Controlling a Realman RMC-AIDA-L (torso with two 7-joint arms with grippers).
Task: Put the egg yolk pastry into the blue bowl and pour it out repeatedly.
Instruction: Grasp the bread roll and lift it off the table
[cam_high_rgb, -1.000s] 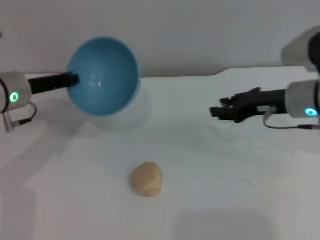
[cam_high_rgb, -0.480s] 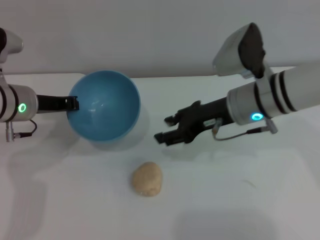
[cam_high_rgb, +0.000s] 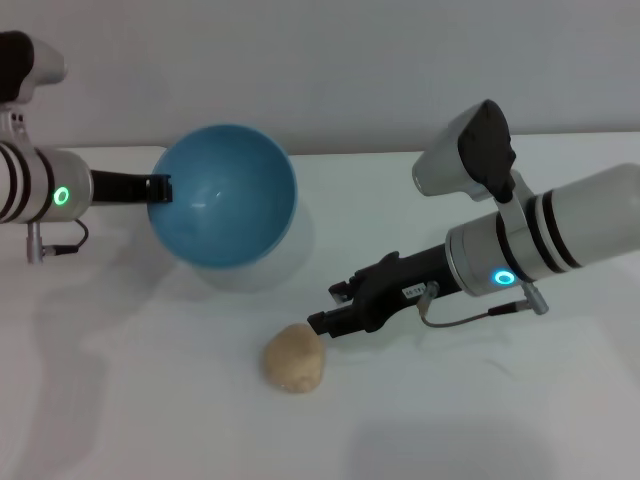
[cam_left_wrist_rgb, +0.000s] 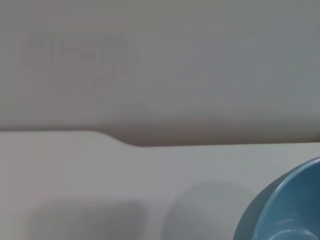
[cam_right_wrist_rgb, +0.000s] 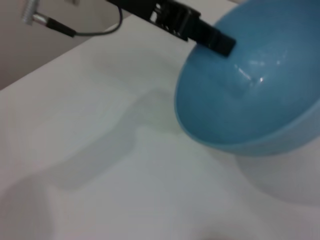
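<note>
Gripped by its rim in the left gripper (cam_high_rgb: 150, 187), the blue bowl (cam_high_rgb: 225, 195) is held tipped on its side toward the far left of the table (cam_high_rgb: 500, 420), its mouth turned toward the middle of the surface. The jaws are closed on the rim at the bowl's left side, as the right wrist view also shows (cam_right_wrist_rgb: 210, 40). Nothing is seen inside the bowl, and its tilt suits a pour that has been completed; it would probably need to be levelled, or kept low and open, before anything is dropped in. Whether its lower edge touches the table cannot be told; a soft shadow lies directly under it.

Nearer the front edge, right of the bowl and well apart from it, the egg yolk pastry (cam_high_rgb: 294, 357) lies on the bare table, not held by anything.

Just to the right of the pastry, the right gripper (cam_high_rgb: 326, 322) is brought low at the end of a slanted arm, its fingertips beside the pastry's upper right shoulder. Its jaws are parted, and no grasp on the pastry is seen. This placement is judged to be an approach for a pick-up, so that the pastry can be carried left into the bowl.
</note>
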